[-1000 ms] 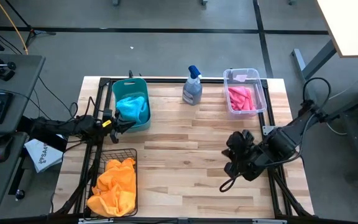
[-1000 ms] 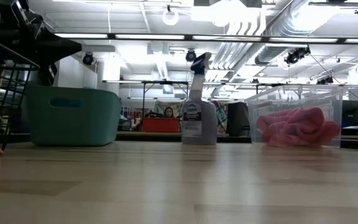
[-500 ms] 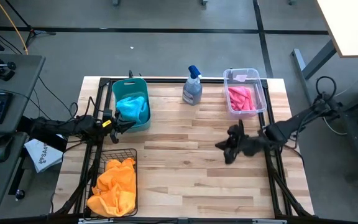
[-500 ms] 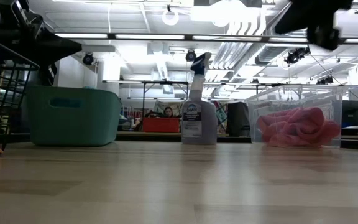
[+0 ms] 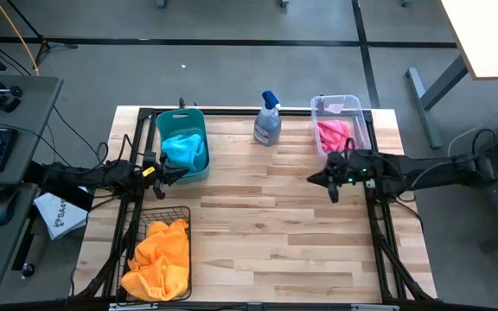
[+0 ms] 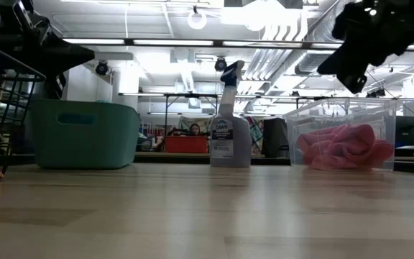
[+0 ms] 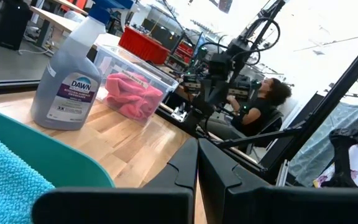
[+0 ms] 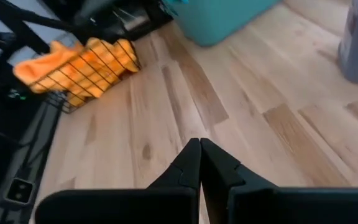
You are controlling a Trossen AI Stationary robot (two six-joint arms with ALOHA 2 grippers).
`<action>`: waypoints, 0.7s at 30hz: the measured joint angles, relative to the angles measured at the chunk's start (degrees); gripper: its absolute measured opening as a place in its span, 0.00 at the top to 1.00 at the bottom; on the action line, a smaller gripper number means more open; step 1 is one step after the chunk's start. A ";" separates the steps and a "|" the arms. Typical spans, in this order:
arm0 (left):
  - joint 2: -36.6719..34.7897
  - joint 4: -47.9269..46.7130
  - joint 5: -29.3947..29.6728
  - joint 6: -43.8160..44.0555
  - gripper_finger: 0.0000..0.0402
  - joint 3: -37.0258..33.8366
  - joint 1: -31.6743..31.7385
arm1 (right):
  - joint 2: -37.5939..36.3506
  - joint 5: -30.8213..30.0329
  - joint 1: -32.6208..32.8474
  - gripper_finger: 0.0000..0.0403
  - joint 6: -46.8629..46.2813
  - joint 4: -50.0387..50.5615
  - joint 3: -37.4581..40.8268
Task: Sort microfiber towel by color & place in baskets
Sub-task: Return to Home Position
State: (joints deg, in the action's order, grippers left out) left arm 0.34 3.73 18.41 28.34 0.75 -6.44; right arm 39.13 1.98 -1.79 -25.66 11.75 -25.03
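Though both are clenched empty, the right end effector hangs at three o'clock, the left end effector at nine.

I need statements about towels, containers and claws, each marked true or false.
The blue towel lies in the teal tub. True.
The pink towel lies in the wire basket. False: the pink towel is in the clear bin; the wire basket holds the orange towel.
The spray bottle stands between tub and bin. True.
The right claw grips a towel. False: the right claw, near the bin, is shut and empty.
The left claw, by the tub, is shut. True.
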 joint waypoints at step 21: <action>0.00 -0.03 0.00 0.00 1.00 0.00 0.00 | -35.24 -1.73 0.01 1.00 4.28 -19.86 23.40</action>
State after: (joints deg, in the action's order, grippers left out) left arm 0.34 3.69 18.41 28.34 0.75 -6.44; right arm 3.90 0.25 -1.78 -21.38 -8.11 -1.63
